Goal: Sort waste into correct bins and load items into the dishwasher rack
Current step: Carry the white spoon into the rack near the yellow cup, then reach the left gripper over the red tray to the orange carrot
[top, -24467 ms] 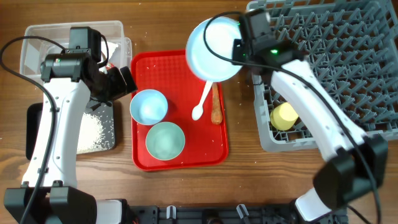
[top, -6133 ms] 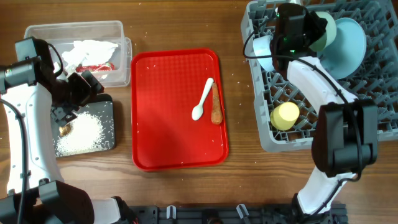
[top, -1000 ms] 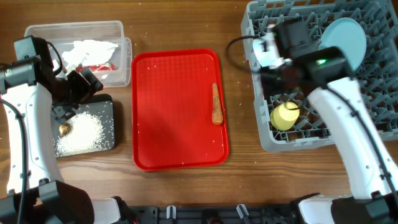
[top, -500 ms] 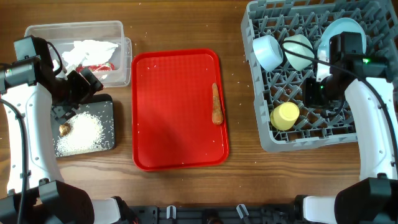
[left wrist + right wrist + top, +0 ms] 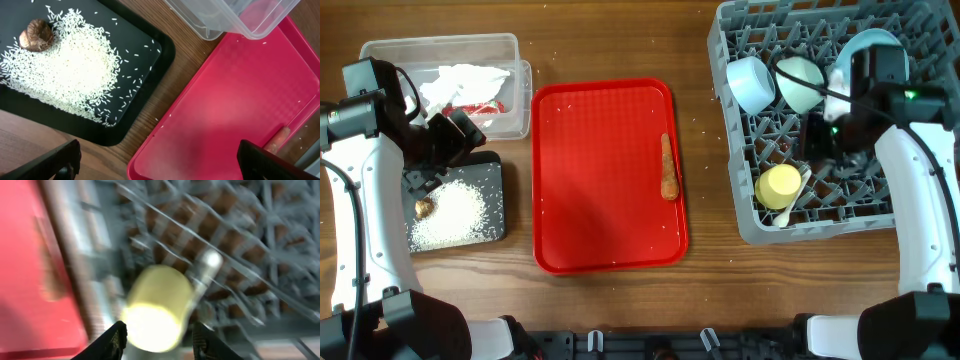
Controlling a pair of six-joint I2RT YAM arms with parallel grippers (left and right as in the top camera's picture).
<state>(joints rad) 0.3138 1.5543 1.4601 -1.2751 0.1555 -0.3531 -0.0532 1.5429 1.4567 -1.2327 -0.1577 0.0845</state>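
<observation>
Inside grey rack (image 5: pixel 820 233), spoon (image 5: pixel 790 205) beside yellow cup (image 5: pixel 777 186).

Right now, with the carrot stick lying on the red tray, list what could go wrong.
1. The white spoon lies loose on the dishwasher rack lattice beside the yellow cup; the open right gripper, close above, could knock it.
2. The carrot stick sits near the red tray rim, so a poor pinch may roll it off.
3. The rice is heaped on the shallow black tray; dropping the stick there could scatter grains.
</observation>
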